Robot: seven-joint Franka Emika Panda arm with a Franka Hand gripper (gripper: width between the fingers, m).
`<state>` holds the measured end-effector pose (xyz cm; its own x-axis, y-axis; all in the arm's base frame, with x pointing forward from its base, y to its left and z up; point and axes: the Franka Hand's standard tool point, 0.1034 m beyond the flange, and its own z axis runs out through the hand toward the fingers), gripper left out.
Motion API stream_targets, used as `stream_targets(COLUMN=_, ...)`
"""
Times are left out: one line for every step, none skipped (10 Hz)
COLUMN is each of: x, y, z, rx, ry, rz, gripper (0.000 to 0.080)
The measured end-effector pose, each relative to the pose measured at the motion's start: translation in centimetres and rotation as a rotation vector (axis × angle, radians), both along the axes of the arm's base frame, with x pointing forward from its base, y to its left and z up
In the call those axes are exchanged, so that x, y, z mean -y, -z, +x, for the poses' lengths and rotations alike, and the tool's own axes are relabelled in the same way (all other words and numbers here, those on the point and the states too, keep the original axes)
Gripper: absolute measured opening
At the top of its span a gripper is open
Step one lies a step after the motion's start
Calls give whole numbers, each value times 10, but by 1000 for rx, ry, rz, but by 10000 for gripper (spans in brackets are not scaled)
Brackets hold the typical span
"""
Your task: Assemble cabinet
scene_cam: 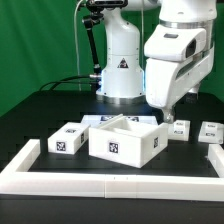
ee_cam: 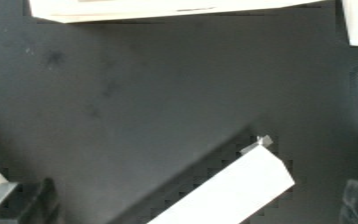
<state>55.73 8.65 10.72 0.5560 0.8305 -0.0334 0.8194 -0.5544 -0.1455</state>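
Note:
The cabinet (scene_cam: pixel 125 140) is an open white box with a square marker on its front, standing mid-table. My gripper (scene_cam: pixel 169 117) hangs just behind its right corner, close to a small white marker block (scene_cam: pixel 181 128). In the wrist view my gripper (ee_cam: pixel 190 205) is open, with the dark fingers (ee_cam: pixel 23 200) far apart at the frame's edges. A white slanted part (ee_cam: pixel 247 185) lies on the black table between them, and nothing is gripped. A white piece (ee_cam: pixel 158 8) shows at the far edge.
A larger marker block (scene_cam: pixel 68 140) lies to the exterior view's left of the cabinet, and another small one (scene_cam: pixel 211 130) at the right. The marker board (scene_cam: pixel 97 119) lies behind. A low white border frame (scene_cam: pixel 100 182) rims the table. The robot base (scene_cam: pixel 122 70) stands at the back.

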Motion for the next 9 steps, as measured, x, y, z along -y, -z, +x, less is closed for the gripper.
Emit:
stream_targets(x=3, y=1, z=-14, rx=44, ry=-11, rz=-1, gripper=798)
stream_targets(x=8, y=4, z=-28, rx=98, ry=-30, rz=1, gripper=798)
stream_targets(x=13, y=9, z=-42, rx=140, ry=-32, rz=1, gripper=798)
stream_targets(x=19, y=16, z=-55, rx=183, ry=-34, rz=1, gripper=798)
stream_targets(x=23, y=21, z=-62, rx=180, ry=-30, rz=0, gripper=798)
stream_targets(x=22, y=20, z=-60, rx=182, ry=-30, rz=1, gripper=798)
stream_targets(x=22, y=20, z=-60, rx=182, ry=-30, rz=1, gripper=798)
stream_targets(x=22, y=21, z=-60, rx=181, ry=-29, rz=1, gripper=798)
stream_targets(x=24, y=21, z=-61, rx=179, ry=-26, rz=0, gripper=798)
